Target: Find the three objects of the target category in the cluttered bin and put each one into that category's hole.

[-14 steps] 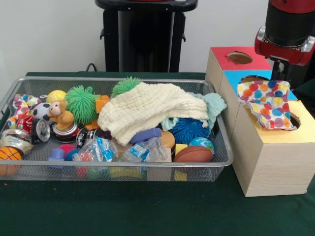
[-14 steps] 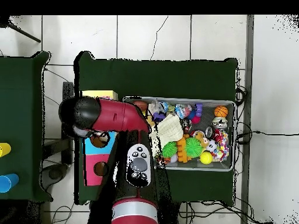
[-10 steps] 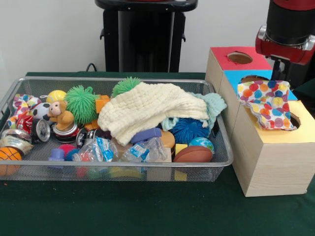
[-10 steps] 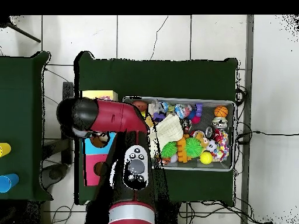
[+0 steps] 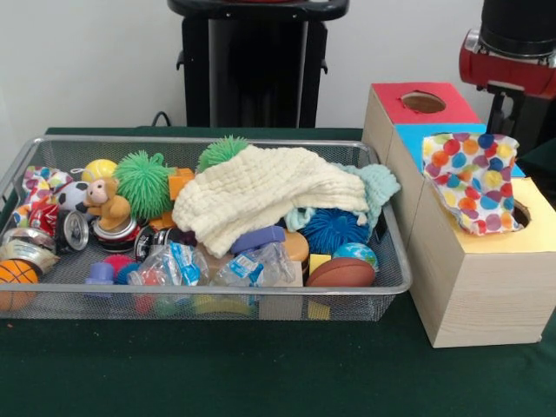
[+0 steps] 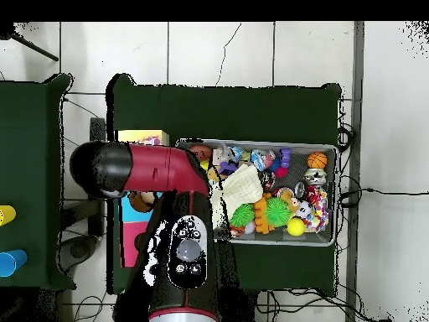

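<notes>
A polka-dot cloth (image 5: 469, 178) hangs upright over the round hole in the yellow-topped box (image 5: 534, 236), its lower tip at the hole's edge. My gripper (image 5: 501, 122) comes down behind the cloth's top right corner and is shut on it; the cloth hides the fingertips. In the wire bin (image 5: 217, 291), a cream cloth (image 5: 261, 195) lies across the clutter, with a mint cloth (image 5: 375, 184) at its right end. In the overhead view the red arm (image 6: 159, 168) covers the gripper and most of the boxes.
The row of boxes has a red top with a hole (image 5: 423, 102) and a blue top (image 5: 415, 135) behind the yellow one. The bin also holds spiky balls (image 5: 143, 181), a toy monkey (image 5: 106, 201), cans, small sports balls and plastic packets.
The arm has risen, and the polka-dot cloth has been drawn up with it, standing taller and narrower over the yellow box's hole. The bin's contents have not moved.
</notes>
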`<state>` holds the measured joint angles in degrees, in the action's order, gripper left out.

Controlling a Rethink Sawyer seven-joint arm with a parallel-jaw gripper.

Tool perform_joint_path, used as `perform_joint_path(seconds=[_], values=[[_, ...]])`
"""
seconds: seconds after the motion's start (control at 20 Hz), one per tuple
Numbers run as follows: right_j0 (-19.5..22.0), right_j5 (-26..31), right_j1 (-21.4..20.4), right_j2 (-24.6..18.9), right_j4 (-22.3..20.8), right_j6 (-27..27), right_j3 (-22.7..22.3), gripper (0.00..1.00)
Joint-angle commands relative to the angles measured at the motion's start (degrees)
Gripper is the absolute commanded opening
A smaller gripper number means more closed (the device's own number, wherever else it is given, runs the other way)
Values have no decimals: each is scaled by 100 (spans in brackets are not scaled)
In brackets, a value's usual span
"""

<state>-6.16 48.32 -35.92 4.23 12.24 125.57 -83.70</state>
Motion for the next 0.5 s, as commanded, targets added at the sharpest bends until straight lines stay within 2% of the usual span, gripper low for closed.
perform_joint_path(seconds=[0.05,0.25,0.5], values=[[212,532,-87,-8,-332,346,353,0],[175,841,-207,67,-420,442,505,0],[147,1577,-383,-21,-285,636,420,0]])
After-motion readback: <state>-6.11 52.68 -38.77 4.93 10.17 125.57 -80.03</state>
